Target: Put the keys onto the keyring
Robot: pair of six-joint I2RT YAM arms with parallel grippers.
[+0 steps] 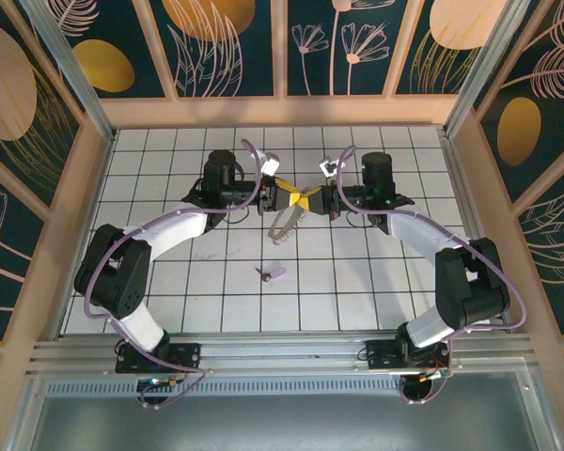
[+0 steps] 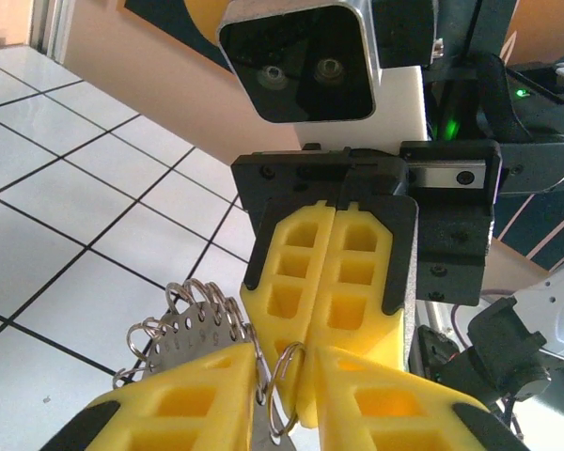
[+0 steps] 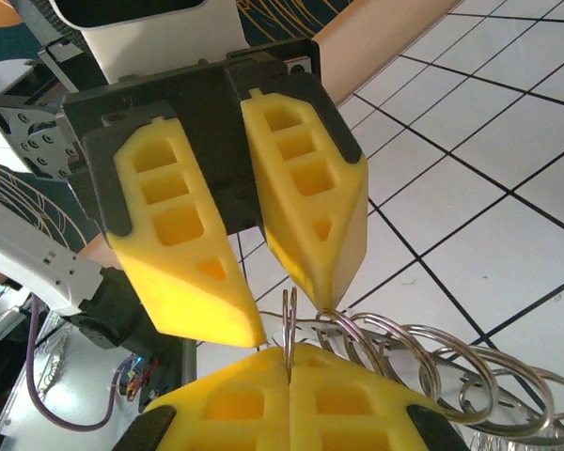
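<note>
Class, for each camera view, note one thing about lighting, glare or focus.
Top external view: even light, sharp, only faint shadows on the tiled table. Left wrist view: a green light glows against dark housing, and the lower right is washed out. Right wrist view: bright glints on the metal keyring.

From my station the fingers (image 3: 179, 235) read as matt yellow plastic, faintly grainy, with moulded hollow cells, seated in matt black plastic mounts (image 3: 188, 103). The keyring (image 3: 423, 352) is bright polished steel wire, and the perforated plate (image 2: 183, 334) with it is a duller grey metal. I see the desk (image 1: 357, 291) as smooth white tile with a soft sheen and dark grout, edged by a ribbed bare-aluminium rail (image 1: 282, 362) and a pale matt wooden frame (image 1: 282, 111).
</note>
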